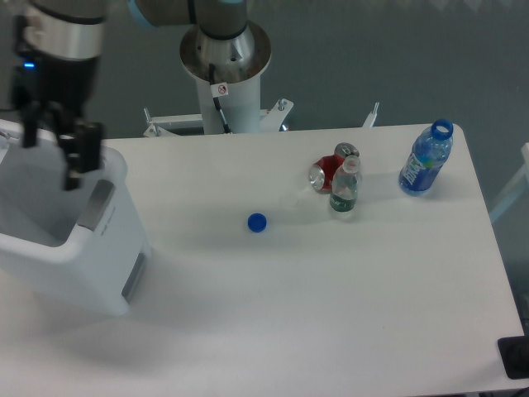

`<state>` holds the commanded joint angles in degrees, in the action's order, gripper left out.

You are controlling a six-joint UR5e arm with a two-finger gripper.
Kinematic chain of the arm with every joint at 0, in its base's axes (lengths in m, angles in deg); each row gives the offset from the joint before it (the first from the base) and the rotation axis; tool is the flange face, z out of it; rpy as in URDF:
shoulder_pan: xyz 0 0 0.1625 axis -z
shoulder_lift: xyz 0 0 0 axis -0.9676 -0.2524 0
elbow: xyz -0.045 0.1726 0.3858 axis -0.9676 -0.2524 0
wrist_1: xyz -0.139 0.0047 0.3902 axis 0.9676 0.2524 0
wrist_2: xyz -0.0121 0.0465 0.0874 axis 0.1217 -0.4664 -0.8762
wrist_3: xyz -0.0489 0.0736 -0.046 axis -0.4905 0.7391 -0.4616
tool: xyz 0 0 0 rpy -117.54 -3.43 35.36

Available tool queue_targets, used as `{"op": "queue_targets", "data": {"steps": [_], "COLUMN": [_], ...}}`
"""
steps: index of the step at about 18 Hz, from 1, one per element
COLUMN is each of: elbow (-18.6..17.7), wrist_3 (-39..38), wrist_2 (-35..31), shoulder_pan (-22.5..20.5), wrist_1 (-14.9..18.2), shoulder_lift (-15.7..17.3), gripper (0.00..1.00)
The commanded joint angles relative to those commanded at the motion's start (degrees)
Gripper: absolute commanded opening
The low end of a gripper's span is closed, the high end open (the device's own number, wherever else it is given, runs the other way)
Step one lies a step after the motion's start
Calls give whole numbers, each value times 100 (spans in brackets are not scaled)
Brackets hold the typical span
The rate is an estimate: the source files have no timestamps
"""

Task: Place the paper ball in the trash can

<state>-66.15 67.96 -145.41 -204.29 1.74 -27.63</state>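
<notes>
The trash can (58,251) is a large white bin with grey side panels at the table's left edge. My gripper (51,163) hangs over its open top, near the right-hand rim. Its two dark fingers (76,157) stand apart with nothing visible between them. The paper ball is not in view anywhere on the table; what lies at the bottom of the bin is hidden by its walls.
A blue bottle cap (257,222) lies mid-table, with a faint pale ring cap (289,200) to its right. A red can (326,174) lies on its side, and a small green-label bottle (344,188) and a blue bottle (426,161) stand, at the back right. The robot base (225,66) is behind the table.
</notes>
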Motion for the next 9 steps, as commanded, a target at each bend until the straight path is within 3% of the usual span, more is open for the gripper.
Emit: {"op": "queue_targets", "data": {"steps": [4, 7, 9], "elbow": [-343, -835, -924], "wrist_3": [739, 1003, 1476], "wrist_2": [-623, -1080, -1528], "shoulder_pan": [-537, -871, -1100], "wrist_1": [9, 0, 9], "shoulder_lift": [27, 9, -148], "gripper": [100, 100, 100]}}
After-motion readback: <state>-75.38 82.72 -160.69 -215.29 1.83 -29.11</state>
